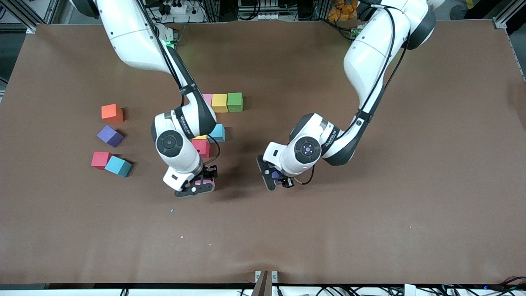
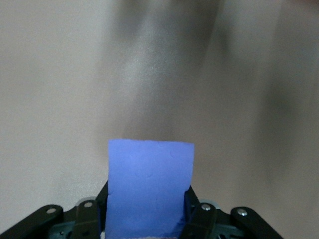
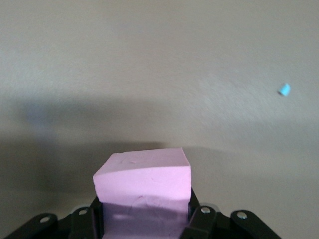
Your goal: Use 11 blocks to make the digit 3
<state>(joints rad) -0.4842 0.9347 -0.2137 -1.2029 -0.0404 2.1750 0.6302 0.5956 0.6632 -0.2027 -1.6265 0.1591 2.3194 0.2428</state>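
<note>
A row of blocks lies mid-table: pink (image 1: 207,98), yellow (image 1: 219,102) and green (image 1: 234,101). Nearer the camera sit a light blue block (image 1: 218,132) and a red one (image 1: 201,147), with a yellow one (image 1: 201,137) mostly hidden by the right arm. My right gripper (image 1: 200,183) is low over the table, nearer the camera than the red block, shut on a pink block (image 3: 143,181). My left gripper (image 1: 279,176) hangs just above the table toward the left arm's end of that group, shut on a purple block (image 2: 149,184).
Loose blocks lie toward the right arm's end: orange (image 1: 112,113), purple (image 1: 110,136), red (image 1: 100,160) and light blue (image 1: 118,166). Small foam crumbs (image 1: 172,211) dot the brown table (image 1: 370,230) nearer the camera. A clamp (image 1: 266,279) sits at the front edge.
</note>
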